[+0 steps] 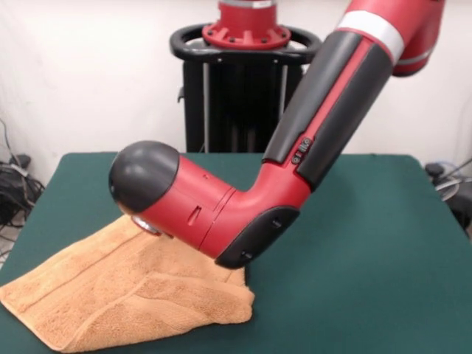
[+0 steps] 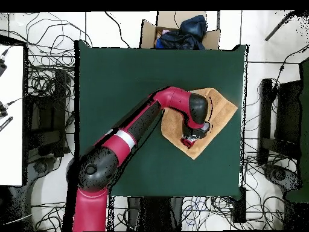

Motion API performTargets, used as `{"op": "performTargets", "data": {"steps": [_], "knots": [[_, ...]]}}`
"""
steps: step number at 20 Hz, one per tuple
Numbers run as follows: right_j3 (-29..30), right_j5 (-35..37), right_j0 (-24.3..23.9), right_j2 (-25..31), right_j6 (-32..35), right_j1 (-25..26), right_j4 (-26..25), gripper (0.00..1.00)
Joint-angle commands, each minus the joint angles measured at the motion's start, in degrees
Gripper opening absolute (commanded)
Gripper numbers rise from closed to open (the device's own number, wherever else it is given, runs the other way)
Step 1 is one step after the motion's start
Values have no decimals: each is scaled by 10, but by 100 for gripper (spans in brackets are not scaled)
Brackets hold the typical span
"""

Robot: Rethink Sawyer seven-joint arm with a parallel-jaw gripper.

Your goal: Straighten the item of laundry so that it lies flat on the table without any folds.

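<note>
The red and black arm [image 1: 295,162] bends at its elbow and reaches low over the towel [image 1: 125,302], its dark rounded wrist just above the cloth. The overhead view shows the gripper [image 2: 192,140], down at the towel; whether it is open or closed cannot be told. The front view shows the towel folded over itself in layers. It lies midway along one side of the green counter [image 1: 369,280], with bare felt across the rest.
</note>
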Motion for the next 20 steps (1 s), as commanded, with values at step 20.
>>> {"op": "performTargets", "data": {"steps": [20], "knots": [[-22, 98, -19, 49, 130, -34, 70, 0]]}}
